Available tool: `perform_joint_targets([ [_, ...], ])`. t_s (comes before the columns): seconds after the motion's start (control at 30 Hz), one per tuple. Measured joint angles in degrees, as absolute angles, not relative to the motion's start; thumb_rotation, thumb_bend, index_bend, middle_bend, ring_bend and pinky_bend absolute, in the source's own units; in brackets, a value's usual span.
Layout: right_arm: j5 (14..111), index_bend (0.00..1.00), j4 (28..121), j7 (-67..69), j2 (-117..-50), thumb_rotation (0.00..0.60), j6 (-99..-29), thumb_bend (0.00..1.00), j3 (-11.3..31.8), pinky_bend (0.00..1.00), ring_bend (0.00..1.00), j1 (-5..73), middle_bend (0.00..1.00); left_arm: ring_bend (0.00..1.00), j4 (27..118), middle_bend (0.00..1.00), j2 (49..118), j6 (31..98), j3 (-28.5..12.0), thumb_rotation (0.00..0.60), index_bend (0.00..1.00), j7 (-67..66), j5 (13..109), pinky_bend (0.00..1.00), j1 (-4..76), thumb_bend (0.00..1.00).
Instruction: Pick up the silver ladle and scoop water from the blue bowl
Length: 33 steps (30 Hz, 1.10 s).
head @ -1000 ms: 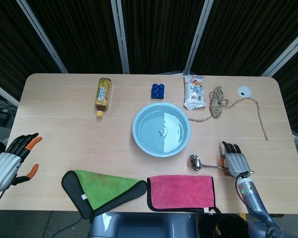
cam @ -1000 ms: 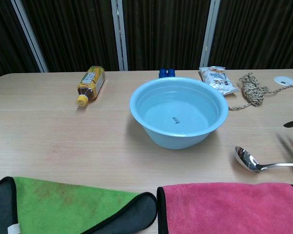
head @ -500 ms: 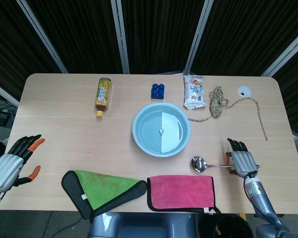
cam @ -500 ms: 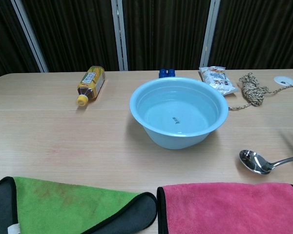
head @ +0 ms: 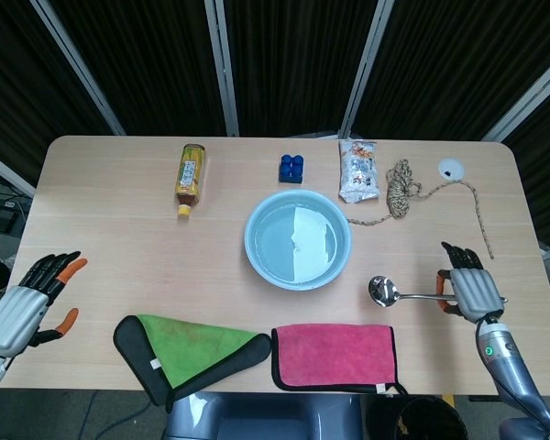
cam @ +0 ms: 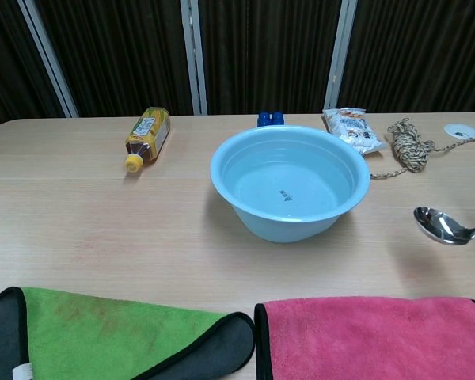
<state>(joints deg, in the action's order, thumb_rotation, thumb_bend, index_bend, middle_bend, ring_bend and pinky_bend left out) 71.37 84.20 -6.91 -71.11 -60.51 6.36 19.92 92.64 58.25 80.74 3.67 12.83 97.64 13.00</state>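
**Ladle lifted, bowl not yet reached**

Held by the right hand [head: 474, 291] at the handle end, with the shaft pinched between thumb and forefinger. Silver ladle [head: 396, 294] clear of the bench [head: 119, 220], judging by the chest view, where the cup [cam: 441, 226] hangs above a faint shadow on the wood. Handle roughly level, cup pointing left toward the blue bowl [head: 298, 240]. Bowl at mid-bench, holding water, with the ladle to its right and nearer the front edge, apart from the rim.

Best done slowly from here. Carry the cup leftward and farther back until above the bowl's right rim, high enough to pass over the wall without knocking it. Then tip the cup down and forward into the water, sweep gently, and level out before lifting. Keep the grip firm: a thin, smooth shaft can roll between the fingers once the cup fills, and a twist would spill the scoop.

Watch the pink cloth [head: 334, 357] just near of the ladle's path; keep the arm above it. Rope coil [head: 402, 188] and snack packet [head: 358, 170] lie beyond the bowl's right side, out of the way if the approach stays low on the near side.

Left hand [head: 20, 310] idle at the near left edge, fingers spread, holding nothing. No need for it unless the bowl slides; light plastic might shift if the rim gets bumped.
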Motion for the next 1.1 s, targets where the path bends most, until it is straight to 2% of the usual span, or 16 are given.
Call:
perform_joint_targets([
  [0.2,70.7,0.67,90.1,-10.8,-66.7,0.6,-62.1,0.39,7.3,0.0,0.0,20.1,0.01,0.0,93.2,0.0,58.5,79.8,3.7,0.6,0.0,11.8,97.4,0.0,13.3,0.47],
  [0.53,68.2,0.67,101.2,-22.0,-63.3,0.6,-62.8,0.39,7.9,0.0,0.0,22.1,0.01,0.0,93.0,0.0,58.1,79.7,3.8,0.6,0.0,14.2,97.5,0.0,13.7,0.47],
  [0.83,61.7,0.67,109.7,-33.7,-63.6,0.6,-62.8,0.39,9.4,0.0,0.0,27.0,0.01,0.0,91.9,0.0,57.3,80.5,3.8,0.6,0.0,17.4,97.4,0.0,13.6,0.47],
  [1.1,54.9,0.67,111.2,-39.3,-66.7,0.6,-62.0,0.39,11.1,0.0,0.0,32.6,0.01,0.0,91.3,0.0,57.1,80.0,3.6,0.6,0.0,19.0,96.7,0.0,13.8,0.47],
])
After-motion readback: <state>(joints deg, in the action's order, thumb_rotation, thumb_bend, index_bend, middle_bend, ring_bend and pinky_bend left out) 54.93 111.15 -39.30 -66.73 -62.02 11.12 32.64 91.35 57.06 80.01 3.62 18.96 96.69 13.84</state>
